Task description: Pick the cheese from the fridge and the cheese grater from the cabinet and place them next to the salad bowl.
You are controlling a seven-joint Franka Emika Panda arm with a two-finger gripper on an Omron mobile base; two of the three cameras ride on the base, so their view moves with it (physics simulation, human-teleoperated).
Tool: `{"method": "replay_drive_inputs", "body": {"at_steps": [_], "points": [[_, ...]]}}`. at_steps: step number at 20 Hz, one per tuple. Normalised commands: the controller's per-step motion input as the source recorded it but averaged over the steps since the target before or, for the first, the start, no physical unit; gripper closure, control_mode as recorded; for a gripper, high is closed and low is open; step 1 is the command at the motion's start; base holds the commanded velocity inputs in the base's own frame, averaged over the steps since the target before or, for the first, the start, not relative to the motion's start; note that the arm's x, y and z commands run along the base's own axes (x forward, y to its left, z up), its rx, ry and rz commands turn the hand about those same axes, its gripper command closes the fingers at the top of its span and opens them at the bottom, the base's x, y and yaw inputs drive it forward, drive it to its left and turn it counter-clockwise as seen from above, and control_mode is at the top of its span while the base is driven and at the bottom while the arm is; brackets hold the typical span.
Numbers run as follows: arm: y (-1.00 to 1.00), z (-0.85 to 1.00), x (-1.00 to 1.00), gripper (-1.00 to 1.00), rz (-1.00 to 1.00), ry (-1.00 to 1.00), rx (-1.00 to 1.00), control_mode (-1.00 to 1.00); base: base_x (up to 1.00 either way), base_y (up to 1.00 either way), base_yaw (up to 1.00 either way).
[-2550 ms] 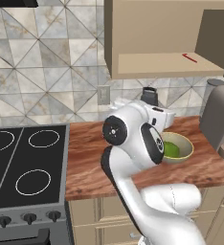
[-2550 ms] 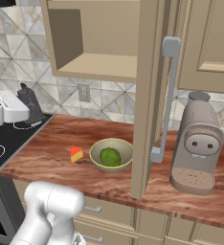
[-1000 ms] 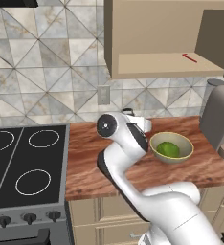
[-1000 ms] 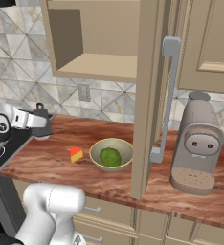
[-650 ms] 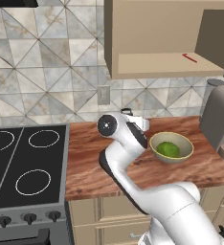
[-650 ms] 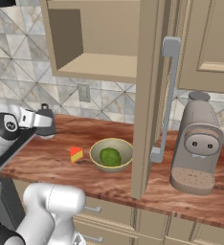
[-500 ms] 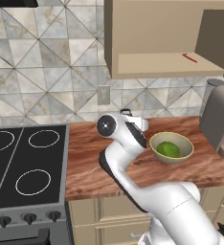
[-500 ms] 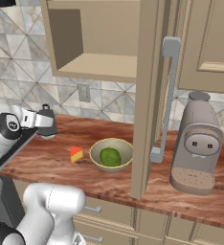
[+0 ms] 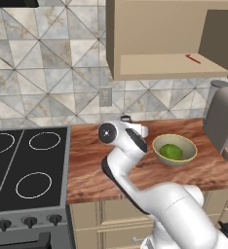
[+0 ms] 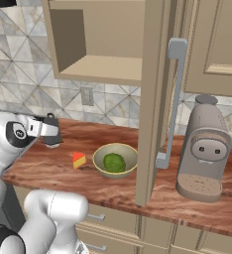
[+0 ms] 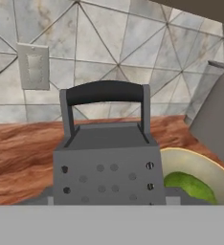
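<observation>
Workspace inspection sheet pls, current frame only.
Surface: wooden counter, stove to its left.
Job's things: cheese beside the bowl; grater upright at the hand; cabinet open, shelf bare in right base view.
Clutter: red utensil on cabinet shelf; grey appliance right of the bowl.
Grippers: gripper at the grater, fingers hidden; grip cannot be told.
Cables: nothing seen.
Surroundings: tiled wall, outlet, drawers below.

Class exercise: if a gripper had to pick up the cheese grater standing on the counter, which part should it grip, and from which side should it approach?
Probably the black top handle of the cheese grater, approached from above: the grater stands upright, its body widens downward, and the arched handle leaves a gap beneath.
</observation>
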Motion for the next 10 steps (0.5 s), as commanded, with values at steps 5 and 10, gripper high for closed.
{"method": "replay_drive_inputs", "body": {"at_steps": [5,10], "points": [[0.18,-0.23,0.03,1.0,0.0,0.0,0.0,-1.0,0.0,0.0,0.0],[0.19,-0.29,0.11,1.0,0.01,0.02,0.0,-1.0,0.0,0.0,0.0]]}}
